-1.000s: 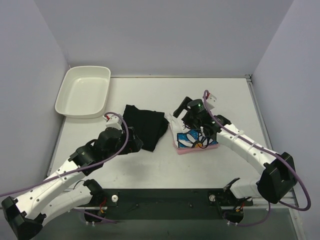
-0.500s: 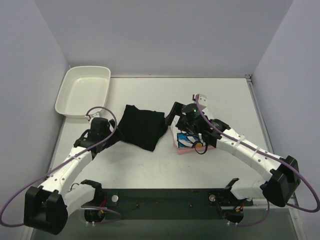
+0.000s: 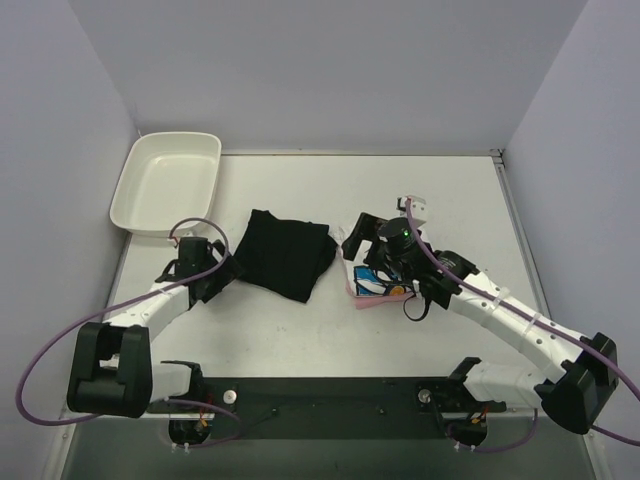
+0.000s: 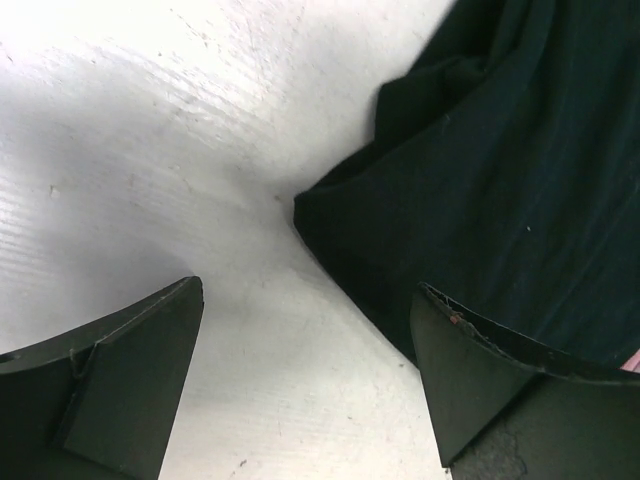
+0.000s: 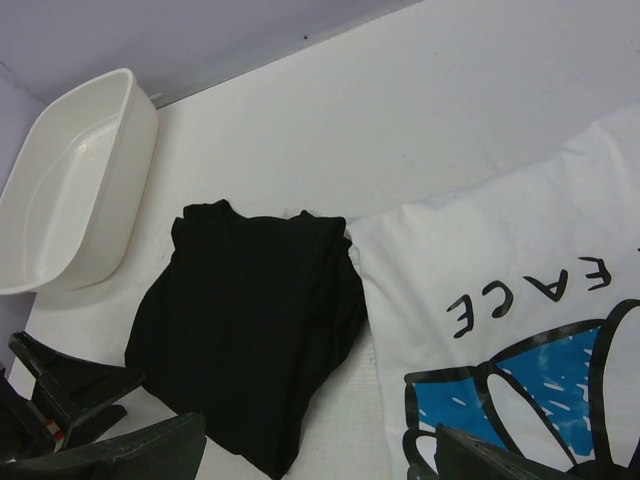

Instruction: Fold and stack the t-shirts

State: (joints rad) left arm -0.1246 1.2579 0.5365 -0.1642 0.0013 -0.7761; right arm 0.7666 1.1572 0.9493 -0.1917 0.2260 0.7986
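Left claw [image 4: 308, 290] wide and empty, drawn back since a moment ago, folded black shirt [image 3: 287, 258] just to its right on the worktop [image 3: 450, 200], right claw [image 5: 318, 440] wide, holding nothing, daisy shirt [image 3: 375, 283] below it, stacked on the pink shirt [image 3: 385, 300]

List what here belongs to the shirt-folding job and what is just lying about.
Belongs to the job:
- black t-shirt, left of the other two
- white daisy-print t-shirt, lying on the pink one
- pink t-shirt, only its edge showing

Just lying about:
- white tray, at the far left corner
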